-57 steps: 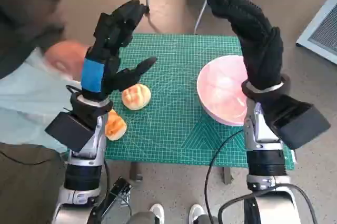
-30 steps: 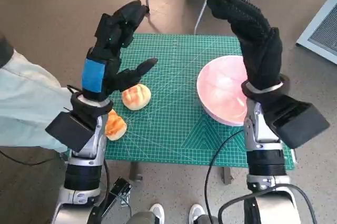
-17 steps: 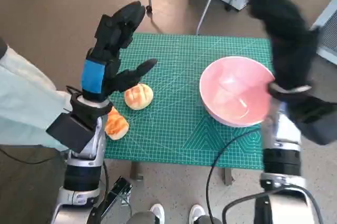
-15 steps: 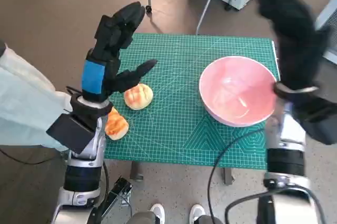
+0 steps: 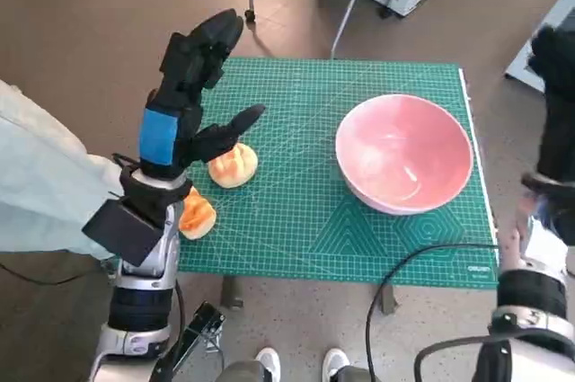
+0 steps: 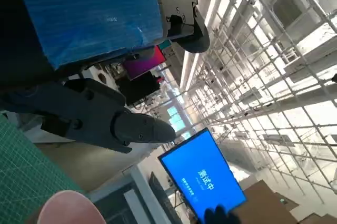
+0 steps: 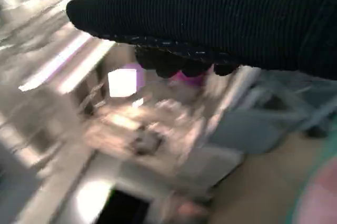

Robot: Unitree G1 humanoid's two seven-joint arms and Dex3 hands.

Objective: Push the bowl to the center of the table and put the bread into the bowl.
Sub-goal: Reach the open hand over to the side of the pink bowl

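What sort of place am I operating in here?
Probably a lab or workshop test bay: a green cutting mat covers the small table, exposed ceiling trusses run overhead, and a blue screen glows in the left wrist view.

Right hand (image 5: pixel 559 85) now beyond table edge.

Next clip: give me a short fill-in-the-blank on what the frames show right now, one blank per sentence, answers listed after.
1. The bowl on the green mat is ____ in colour.
2. The number of bread rolls lying on the mat is ____.
3. The left hand is raised over the mat, fingers spread, holding ____.
4. The bowl sits toward the robot's ____ side of the mat, with the right hand beyond that edge.

Missing words: pink; two; nothing; right
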